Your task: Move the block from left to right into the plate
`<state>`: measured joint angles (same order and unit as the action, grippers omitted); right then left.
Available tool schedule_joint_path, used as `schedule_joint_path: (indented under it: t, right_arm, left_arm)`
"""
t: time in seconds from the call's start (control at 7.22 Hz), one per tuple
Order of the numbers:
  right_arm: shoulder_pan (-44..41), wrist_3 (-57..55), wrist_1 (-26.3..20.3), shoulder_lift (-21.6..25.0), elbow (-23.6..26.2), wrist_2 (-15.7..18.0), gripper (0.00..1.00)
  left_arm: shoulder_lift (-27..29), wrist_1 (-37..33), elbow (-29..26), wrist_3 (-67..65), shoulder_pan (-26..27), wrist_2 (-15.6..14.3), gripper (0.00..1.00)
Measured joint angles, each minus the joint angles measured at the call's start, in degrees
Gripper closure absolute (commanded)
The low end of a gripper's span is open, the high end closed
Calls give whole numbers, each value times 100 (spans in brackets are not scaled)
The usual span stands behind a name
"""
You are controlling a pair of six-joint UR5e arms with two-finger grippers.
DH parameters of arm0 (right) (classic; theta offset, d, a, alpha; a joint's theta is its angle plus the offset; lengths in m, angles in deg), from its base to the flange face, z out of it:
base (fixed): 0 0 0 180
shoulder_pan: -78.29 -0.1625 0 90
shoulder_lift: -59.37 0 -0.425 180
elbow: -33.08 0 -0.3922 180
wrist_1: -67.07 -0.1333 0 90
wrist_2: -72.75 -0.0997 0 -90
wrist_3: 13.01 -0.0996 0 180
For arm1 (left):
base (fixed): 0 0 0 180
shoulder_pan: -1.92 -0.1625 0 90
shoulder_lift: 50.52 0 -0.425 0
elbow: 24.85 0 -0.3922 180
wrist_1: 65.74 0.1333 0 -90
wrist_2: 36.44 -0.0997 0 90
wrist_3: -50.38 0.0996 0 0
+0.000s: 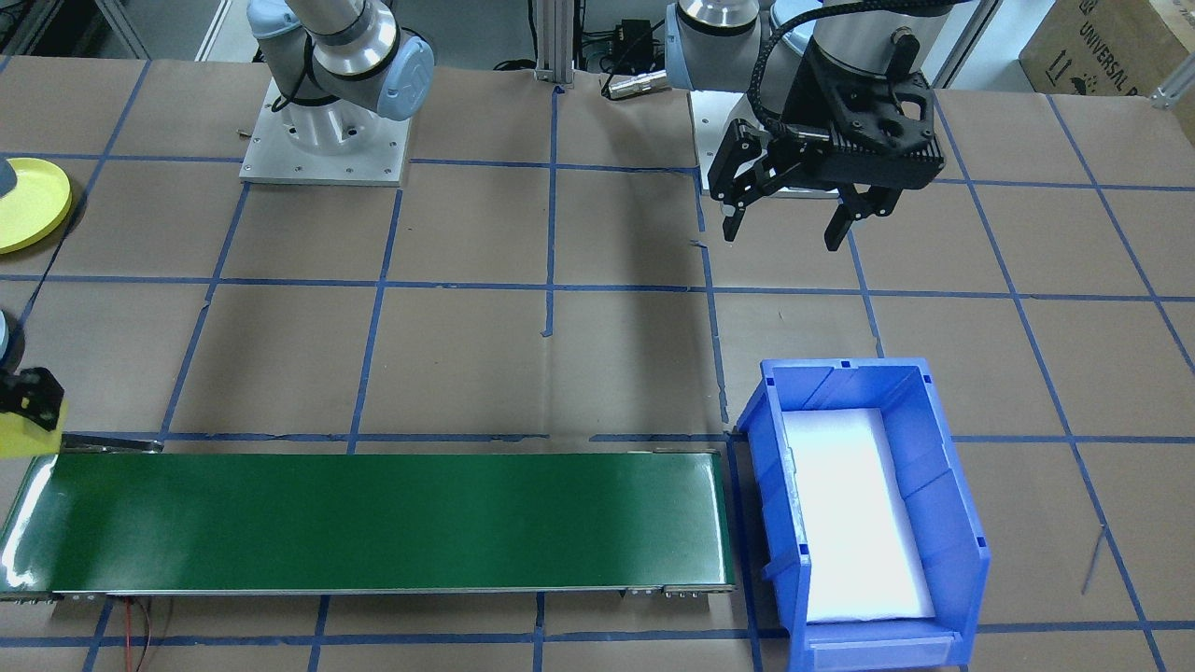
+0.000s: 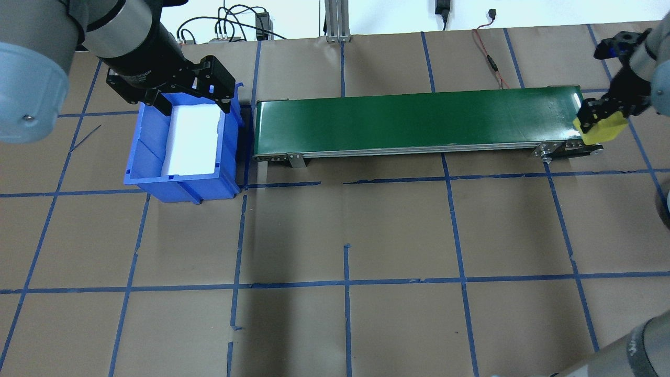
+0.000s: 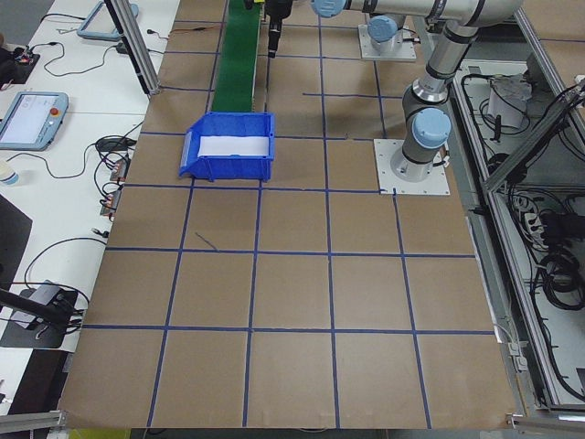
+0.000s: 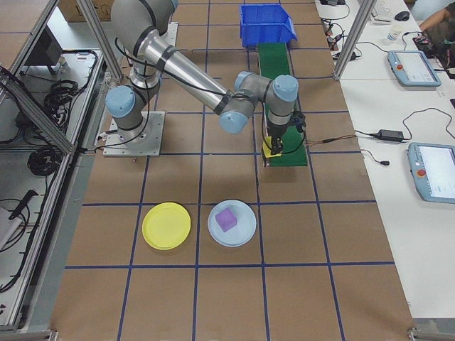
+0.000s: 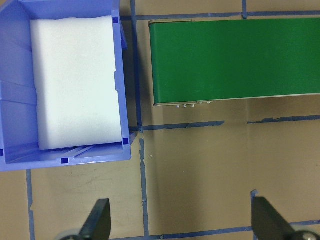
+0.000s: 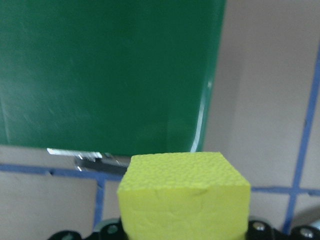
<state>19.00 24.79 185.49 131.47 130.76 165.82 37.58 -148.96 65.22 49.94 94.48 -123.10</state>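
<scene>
Brown paper table (image 2: 366,235) — blue tape grid (image 2: 345,283).

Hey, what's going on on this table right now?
The right gripper holds a yellow block at the end of the green conveyor belt. The left gripper hangs open, empty, near the blue bin. Farther off, a yellow plate lies empty beside a pale plate carrying a purple block.

Both arms are silver aluminium tubes with pale blue joint caps, each ending in a black two-finger gripper (image 1: 792,224), a braided black cable just above the left one.
</scene>
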Motion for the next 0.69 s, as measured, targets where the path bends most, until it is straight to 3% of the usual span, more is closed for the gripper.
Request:
schedule_joint_path:
  t: [0.28,0.69]
  right_arm:
    - [1387,1362,-31,508,518,71,81]
    - [3454,2297,13,648,1361,209,80]
  left_arm:
    - [-3,-1,1,0,0,0,0]
    - [-4,-1,8,0,-1,0,0]
